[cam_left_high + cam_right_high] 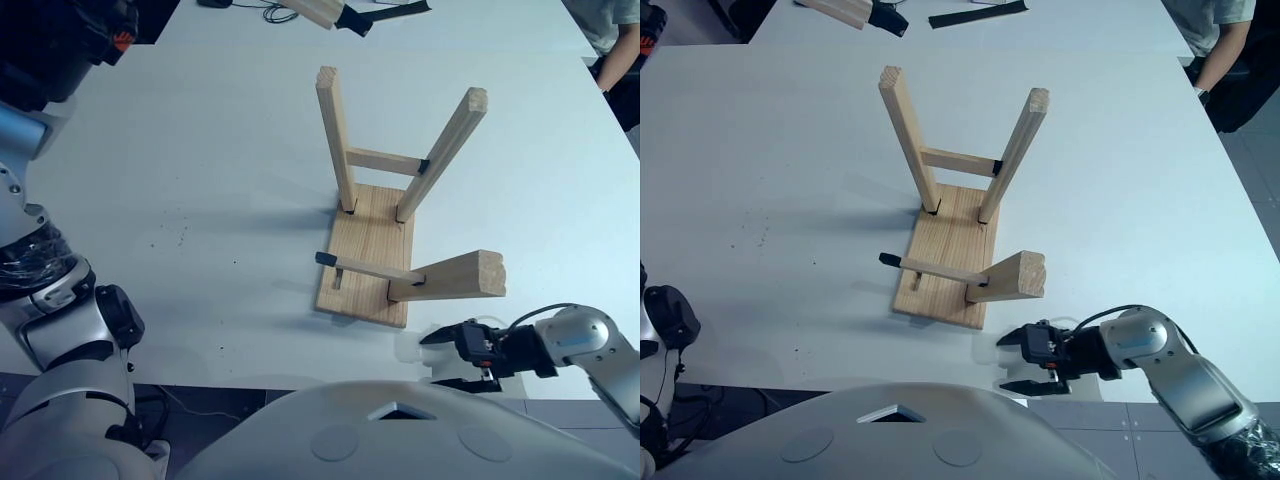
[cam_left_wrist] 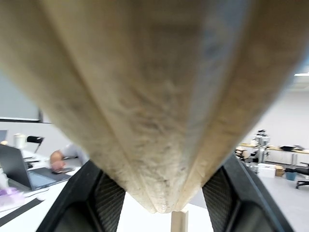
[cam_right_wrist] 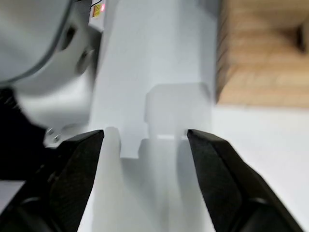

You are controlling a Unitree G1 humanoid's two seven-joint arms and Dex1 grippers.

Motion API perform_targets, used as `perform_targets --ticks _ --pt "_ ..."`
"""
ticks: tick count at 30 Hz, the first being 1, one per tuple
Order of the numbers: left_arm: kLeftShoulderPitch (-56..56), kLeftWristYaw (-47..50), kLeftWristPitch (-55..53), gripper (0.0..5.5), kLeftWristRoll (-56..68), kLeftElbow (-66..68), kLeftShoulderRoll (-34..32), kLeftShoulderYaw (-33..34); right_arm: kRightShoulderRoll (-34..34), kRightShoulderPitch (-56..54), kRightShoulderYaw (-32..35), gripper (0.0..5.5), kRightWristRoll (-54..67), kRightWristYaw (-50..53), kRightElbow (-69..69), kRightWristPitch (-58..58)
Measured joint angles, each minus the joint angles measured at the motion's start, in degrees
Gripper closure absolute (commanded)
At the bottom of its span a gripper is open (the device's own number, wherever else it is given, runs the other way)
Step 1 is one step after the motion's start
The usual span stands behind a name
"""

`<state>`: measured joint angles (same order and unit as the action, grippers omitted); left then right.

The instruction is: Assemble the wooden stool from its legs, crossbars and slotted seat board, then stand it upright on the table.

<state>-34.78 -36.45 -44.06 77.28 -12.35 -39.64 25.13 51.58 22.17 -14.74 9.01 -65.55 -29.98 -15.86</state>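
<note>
White table (image 1: pixel 200 150) runs across the head views, with the slotted seat board (image 1: pixel 372 235) lying flat near its middle; at the board's far end two upright legs (image 1: pixel 337 135) stand in their slots, joined by a far crossbar (image 1: pixel 383 160).

At the near end a third leg (image 1: pixel 455 275) stands upright on the board's right side; a near crossbar (image 1: pixel 375 268) runs from it across the board, and its dark-tipped free end hangs above the left side with nothing on it.

By my reading the second leg pair is the step in hand. The left gripper (image 2: pixel 161 193) has its dark fingers (image 2: pixel 104 198) on either side of a pale wooden piece pressed close to the lens, apparently clamped on it; I take it for the fourth leg (image 2: pixel 154 96). The right gripper (image 1: pixel 1008 361) sits at the table's near edge, just beside the board's near corner, jaws spread and holding nothing.

The next move probably calls for steadying the third leg, then bringing the fourth leg to the free crossbar end and down into the board.

Whether the third leg's foot sits in a slot is hard to make out; a wooden piece (image 1: pixel 312 8) at the far edge is cut off by the frame.
</note>
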Motion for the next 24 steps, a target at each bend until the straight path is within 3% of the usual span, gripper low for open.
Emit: perform_targets --ticks 7,24 --pt "0.59 -2.74 1.0 3.44 -7.82 0.27 -0.06 -4.78 -5.02 -1.74 -4.33 2.3 -1.27 6.61 1.72 1.08" --pt "1.95 -6.62 -1.31 3.44 -5.58 -0.98 -2.48 -2.24 -10.61 -5.27 -2.7 2.3 -2.6 19.06 5.38 0.34"
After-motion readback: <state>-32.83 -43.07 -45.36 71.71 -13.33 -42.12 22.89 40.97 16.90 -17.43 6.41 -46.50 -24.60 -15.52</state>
